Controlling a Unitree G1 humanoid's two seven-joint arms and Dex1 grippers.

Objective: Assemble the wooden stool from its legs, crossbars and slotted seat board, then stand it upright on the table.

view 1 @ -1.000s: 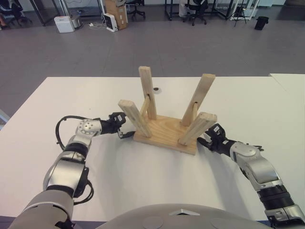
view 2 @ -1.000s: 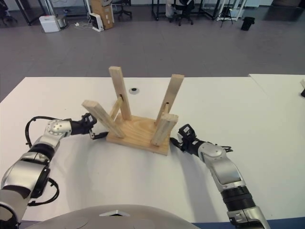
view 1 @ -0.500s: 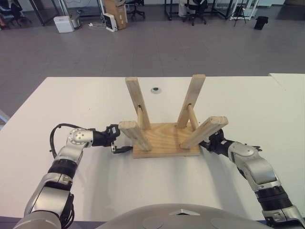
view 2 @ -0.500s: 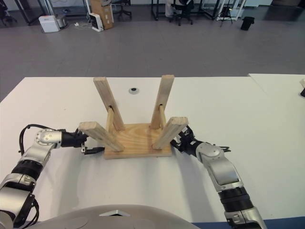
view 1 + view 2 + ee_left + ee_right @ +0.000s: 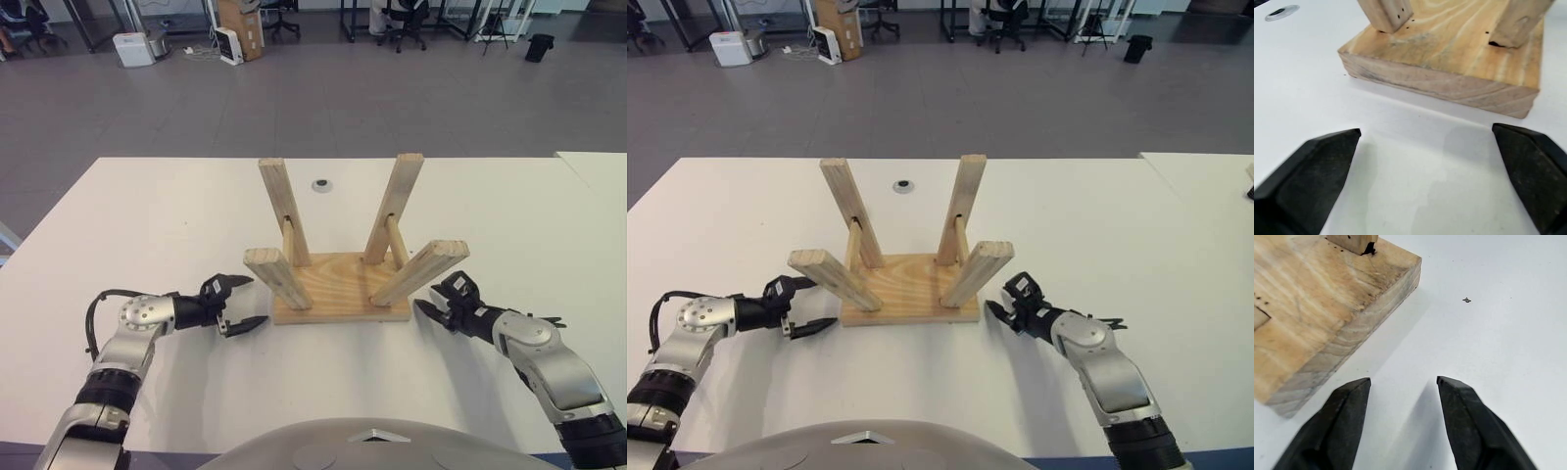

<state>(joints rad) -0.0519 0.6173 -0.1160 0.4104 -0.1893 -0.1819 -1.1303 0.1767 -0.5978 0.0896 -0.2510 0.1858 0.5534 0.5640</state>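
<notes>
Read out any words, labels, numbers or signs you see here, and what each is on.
None can be read.
The seat board, legs and table carry no print.
Any marking on the cardboard box on the far floor is too small to read.

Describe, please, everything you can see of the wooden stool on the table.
The stool is pale, grained wood, assembled and upside down: its seat board lies flat on the white table, four legs point up and splay outward, and a crossbar joins each side's pair. The left gripper and right gripper, both open, sit beside the board's ends without touching it.
</notes>
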